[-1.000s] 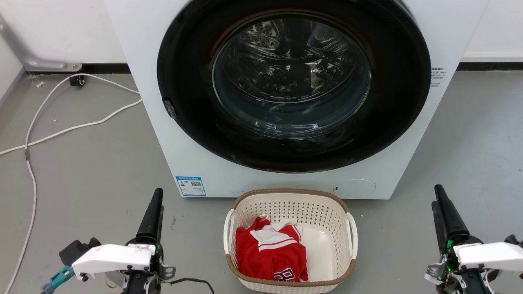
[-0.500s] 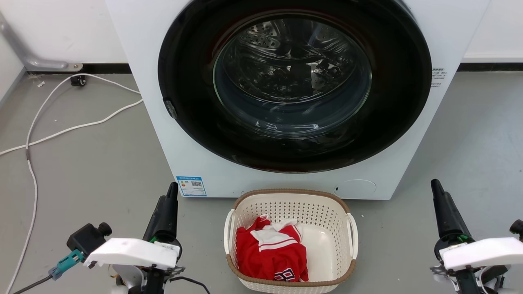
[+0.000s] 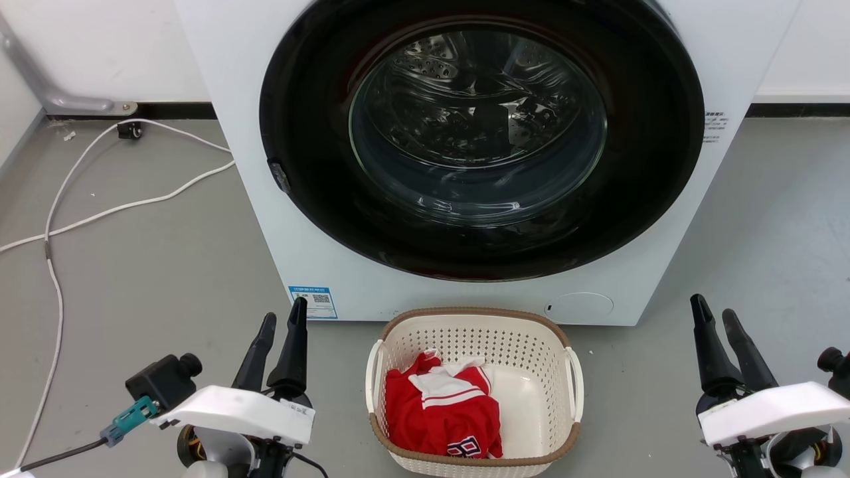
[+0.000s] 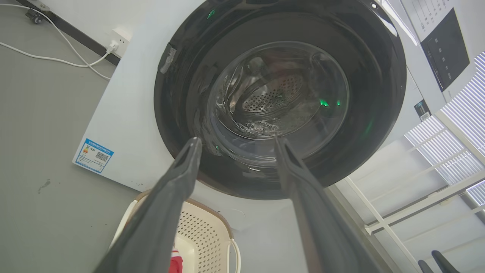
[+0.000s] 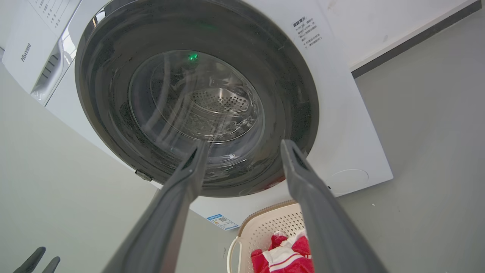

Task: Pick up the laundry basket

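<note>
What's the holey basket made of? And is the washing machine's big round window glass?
The laundry basket looks like matte cream plastic: smooth moulded walls with neat rows of holes. Its brown rim looks woven, but is probably plastic too. The round window of the washing machine looks like glass or clear plastic: it shines, and the metal drum shows through. I cannot tell which.

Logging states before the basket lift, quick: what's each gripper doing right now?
Left gripper: open, holding nothing.
Right gripper: open, holding nothing.

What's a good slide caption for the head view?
Open left hand and right hand flank the basket before the washer.
</note>
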### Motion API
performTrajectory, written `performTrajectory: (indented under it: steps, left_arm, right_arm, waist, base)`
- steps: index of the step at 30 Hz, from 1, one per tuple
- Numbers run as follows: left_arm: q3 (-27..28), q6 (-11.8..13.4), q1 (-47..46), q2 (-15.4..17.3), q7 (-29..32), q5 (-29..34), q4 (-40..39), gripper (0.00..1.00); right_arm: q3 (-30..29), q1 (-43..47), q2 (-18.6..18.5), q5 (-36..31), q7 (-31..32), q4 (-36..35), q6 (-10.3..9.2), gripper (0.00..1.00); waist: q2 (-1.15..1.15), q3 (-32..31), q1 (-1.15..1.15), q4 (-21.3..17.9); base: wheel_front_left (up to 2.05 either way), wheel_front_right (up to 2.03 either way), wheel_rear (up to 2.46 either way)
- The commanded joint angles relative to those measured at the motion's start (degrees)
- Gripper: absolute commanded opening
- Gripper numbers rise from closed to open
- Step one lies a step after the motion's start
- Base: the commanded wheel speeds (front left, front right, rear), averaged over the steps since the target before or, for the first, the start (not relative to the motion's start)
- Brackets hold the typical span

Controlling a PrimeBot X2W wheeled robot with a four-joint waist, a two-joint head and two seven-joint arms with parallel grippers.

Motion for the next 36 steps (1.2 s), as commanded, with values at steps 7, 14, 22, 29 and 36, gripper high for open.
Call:
performTrajectory:
  steps: [7, 14, 22, 29, 36]
  left_arm:
    - [-1.15, 0.00, -1.43, 0.51, -1.41, 6.17, -1.08, 1.00]
    - [-2.18, 0.00, -1.62, 0.66, -2.56, 11.13, -1.21, 1.00]
    - [-3.22, 0.00, -1.71, 0.80, -3.77, 16.25, -1.50, 1.00]
    - [-3.96, 0.00, -1.65, 0.98, -4.74, 20.38, -1.73, 1.00]
    - [-4.72, 0.01, -1.80, 1.09, -5.70, 24.11, -1.69, 1.00]
  right_arm:
    - [-0.28, -0.05, -0.10, -6.85, -0.95, -1.04, 0.09, 1.00]
    - [-0.44, -0.16, -0.08, -12.11, -2.05, -0.69, 0.09, 1.00]
    - [-0.65, -0.37, -0.06, -17.57, -3.73, -0.11, 0.10, 1.00]
    - [-0.62, -0.73, -0.04, -21.83, -5.14, 0.65, 0.11, 1.00]
    - [-0.73, -1.15, -0.03, -25.73, -6.70, 1.39, 0.12, 1.00]
  waist:
    - [0.00, 0.02, 0.00, 0.12]
    - [0.00, 0.11, 0.00, 0.30]
    - [0.00, 0.15, 0.00, 0.54]
    - [0.00, 0.09, 0.00, 0.57]
    - [0.00, 0.03, 0.00, 0.60]
  base:
    - [0.00, 0.00, 0.00]
    - [0.00, 0.00, 0.00]
    - [0.00, 0.00, 0.00]
    - [0.00, 0.00, 0.00]
    - [0.00, 0.00, 0.00]
